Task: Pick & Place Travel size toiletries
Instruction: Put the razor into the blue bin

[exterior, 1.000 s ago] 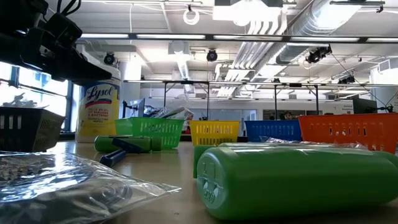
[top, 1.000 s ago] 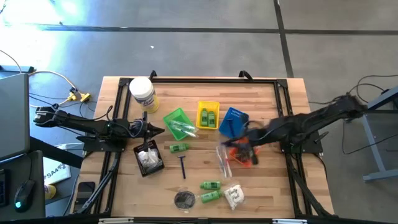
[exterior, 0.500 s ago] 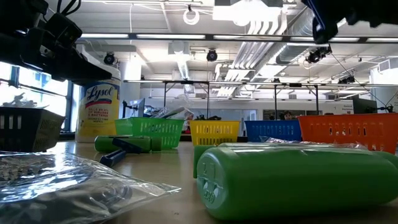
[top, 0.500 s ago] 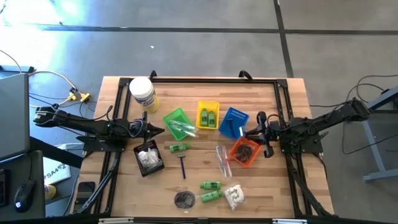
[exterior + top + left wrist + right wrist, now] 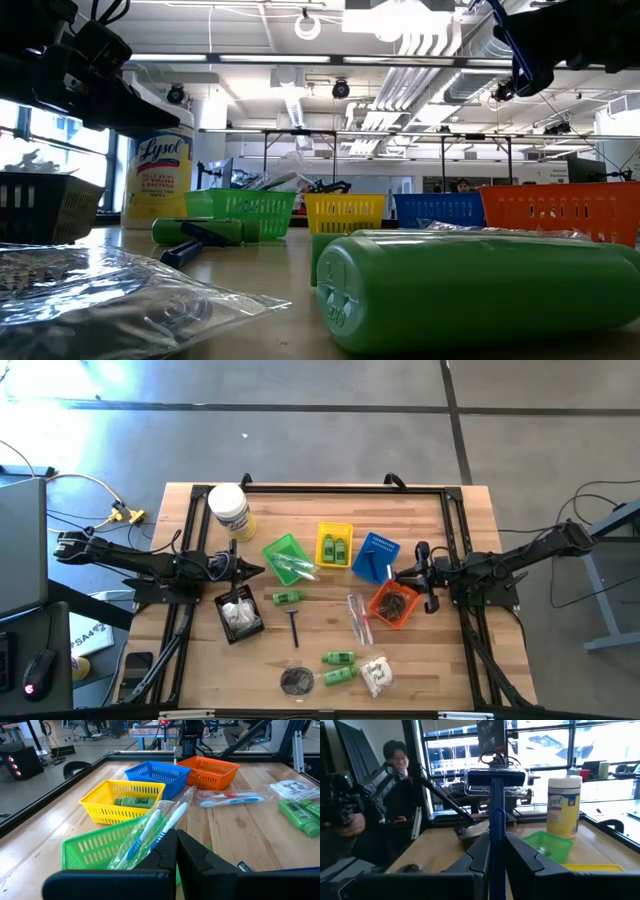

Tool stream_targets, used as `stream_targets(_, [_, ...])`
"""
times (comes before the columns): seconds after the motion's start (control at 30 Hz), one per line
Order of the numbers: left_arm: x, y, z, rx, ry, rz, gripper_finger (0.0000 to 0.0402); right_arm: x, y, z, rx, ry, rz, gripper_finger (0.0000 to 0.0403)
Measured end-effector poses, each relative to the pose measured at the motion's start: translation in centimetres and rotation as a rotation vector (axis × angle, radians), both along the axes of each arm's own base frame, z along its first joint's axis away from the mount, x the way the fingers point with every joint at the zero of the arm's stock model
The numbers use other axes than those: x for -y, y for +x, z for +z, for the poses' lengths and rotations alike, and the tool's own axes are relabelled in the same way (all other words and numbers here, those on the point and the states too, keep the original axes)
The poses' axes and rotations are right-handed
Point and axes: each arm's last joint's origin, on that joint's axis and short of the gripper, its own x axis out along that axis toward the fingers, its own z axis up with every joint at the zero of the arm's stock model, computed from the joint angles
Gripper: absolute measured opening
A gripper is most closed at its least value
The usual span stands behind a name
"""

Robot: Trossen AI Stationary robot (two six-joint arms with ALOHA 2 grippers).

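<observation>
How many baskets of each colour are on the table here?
green basket: 1
yellow basket: 1
blue basket: 1
orange basket: 1
black basket: 1
Total: 5

The one clear word is "Lysol", in blue script on the yellow label of the white jar standing at the table's far left in the low view. The right wrist view shows the same jar with a blue script logo on its label, again reading "Lysol". The green bottles carry dark print that cannot be read. No other text or number is legible.
</observation>
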Motion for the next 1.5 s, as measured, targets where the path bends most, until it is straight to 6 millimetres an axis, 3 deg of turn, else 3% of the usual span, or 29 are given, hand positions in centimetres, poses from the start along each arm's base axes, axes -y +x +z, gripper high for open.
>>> stream_targets(0.27, [0.0, 0.0, 0.0, 0.000, 0.000, 0.000, 0.0000, 0.2, 0.2, 0.6, -0.028, -0.011, -0.100, 0.0032])
stream_targets(0.47, [0.0, 0.0, 0.0, 0.000, 0.001, 0.003, 0.0000, 0.7, 1.3, 3.7, -0.205, -0.071, -0.227, 0.0032])
stream_targets(0.67, [0.0, 0.0, 0.0, 0.000, 0.003, 0.007, 0.0000, 2.5, 2.9, 7.3, -0.448, -0.164, -0.359, 0.0032])
stream_targets(0.83, [0.0, 0.0, 0.0, -0.003, 0.021, 0.005, 0.0000, 4.2, 4.7, 8.6, -0.648, -0.231, -0.390, 0.0032])
stream_targets(1.13, [0.0, 0.0, 0.0, -0.003, 0.021, 0.005, 0.0000, 6.4, 8.4, 6.3, -0.994, -0.464, -0.316, 0.0032])
stream_targets(1.5, [0.0, 0.0, -0.1, -0.019, 0.025, 0.005, 0.0000, 6.5, 11.1, 2.4, -1.225, -0.865, -0.127, 0.0031])
